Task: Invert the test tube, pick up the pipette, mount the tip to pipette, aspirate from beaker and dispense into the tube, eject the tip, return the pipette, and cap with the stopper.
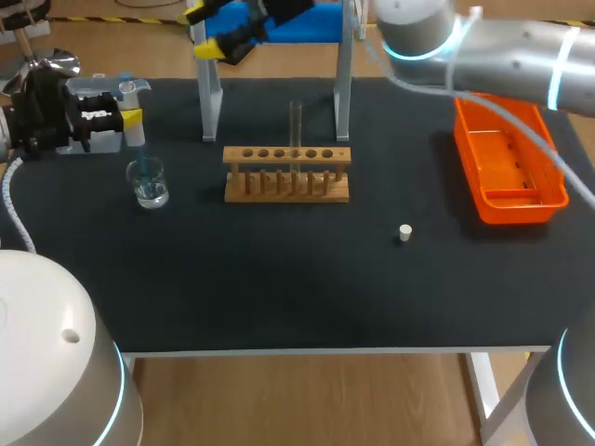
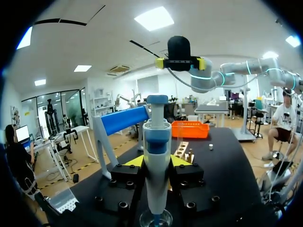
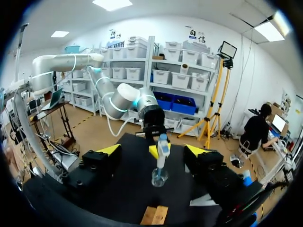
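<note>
The white stopper [image 1: 404, 232] lies lower right of centre. Behind it, the wooden rack [image 1: 286, 177] holds the test tube [image 1: 296, 121] upright. At upper left, the left gripper [image 1: 130, 113] clamps the pipette [image 1: 135, 130], its tip down in the beaker [image 1: 149, 183]. An orange tray [image 1: 511, 212] sits at right. Farthest, at top, the right gripper [image 1: 206, 32] hangs wide open, empty.

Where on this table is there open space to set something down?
The wide front strip of the table, nearer than the rack and stopper, is bare; so is the gap between rack and orange tray. Crowded: back left, where the left gripper holds the pipette at the beaker.
</note>
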Motion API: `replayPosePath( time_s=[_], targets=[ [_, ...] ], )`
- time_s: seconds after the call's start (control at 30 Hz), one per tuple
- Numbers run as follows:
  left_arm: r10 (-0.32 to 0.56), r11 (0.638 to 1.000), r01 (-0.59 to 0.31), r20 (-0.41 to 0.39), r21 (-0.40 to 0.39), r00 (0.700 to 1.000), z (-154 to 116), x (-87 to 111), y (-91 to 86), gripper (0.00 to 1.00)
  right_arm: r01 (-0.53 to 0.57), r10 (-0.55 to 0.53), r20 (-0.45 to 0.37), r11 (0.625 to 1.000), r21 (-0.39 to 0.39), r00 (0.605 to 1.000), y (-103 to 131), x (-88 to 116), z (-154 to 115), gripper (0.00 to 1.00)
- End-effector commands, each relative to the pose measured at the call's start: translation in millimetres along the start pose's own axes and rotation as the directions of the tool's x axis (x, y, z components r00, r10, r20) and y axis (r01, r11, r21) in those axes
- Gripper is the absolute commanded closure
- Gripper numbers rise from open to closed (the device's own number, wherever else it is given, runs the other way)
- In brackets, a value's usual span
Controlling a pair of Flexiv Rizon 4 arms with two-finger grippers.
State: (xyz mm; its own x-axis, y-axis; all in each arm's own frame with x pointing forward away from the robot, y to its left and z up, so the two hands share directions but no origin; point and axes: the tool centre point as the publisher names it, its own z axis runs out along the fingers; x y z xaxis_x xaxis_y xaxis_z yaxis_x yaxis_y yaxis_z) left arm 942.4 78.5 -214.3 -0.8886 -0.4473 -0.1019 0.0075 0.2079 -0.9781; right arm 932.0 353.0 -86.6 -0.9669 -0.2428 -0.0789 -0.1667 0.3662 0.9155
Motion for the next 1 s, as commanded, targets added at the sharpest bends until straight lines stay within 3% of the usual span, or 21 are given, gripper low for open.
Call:
replayPosePath(
  time_s=[0.03, 0.27, 0.57, 0.77, 1.0],
  targets=[
    [0.001, 1.000, -0.001, -0.002, -0.001, 1.000, -1.4, 0.1, -0.6, 1.00, -0.020, 0.021, 0.071, 1.000, -0.015, 0.997, -25.7, 49.3, -79.2, 0.00],
    [0.001, 1.000, -0.001, -0.002, -0.001, 1.000, -1.4, 0.1, -0.6, 1.00, -0.057, 0.062, 0.114, 0.997, -0.044, 0.991, -66.7, 74.0, -116.0, 0.00],
    [0.001, 1.000, -0.001, -0.002, -0.001, 1.000, -1.4, 0.1, -0.6, 1.00, -0.061, 0.069, 0.131, 0.996, -0.066, 0.989, -102.5, 94.6, -140.4, 0.00],
    [0.001, 1.000, -0.001, -0.002, -0.001, 1.000, -1.4, 0.1, -0.6, 1.00, -0.064, 0.075, 0.139, 0.995, -0.079, 0.987, -131.7, 90.0, -150.1, 0.00],
    [0.001, 1.000, -0.001, -0.002, -0.001, 1.000, -1.4, 0.1, -0.6, 1.00, -0.071, 0.078, 0.111, 0.995, -0.063, 0.991, -165.9, 63.7, -148.8, 0.00]
  ],
)
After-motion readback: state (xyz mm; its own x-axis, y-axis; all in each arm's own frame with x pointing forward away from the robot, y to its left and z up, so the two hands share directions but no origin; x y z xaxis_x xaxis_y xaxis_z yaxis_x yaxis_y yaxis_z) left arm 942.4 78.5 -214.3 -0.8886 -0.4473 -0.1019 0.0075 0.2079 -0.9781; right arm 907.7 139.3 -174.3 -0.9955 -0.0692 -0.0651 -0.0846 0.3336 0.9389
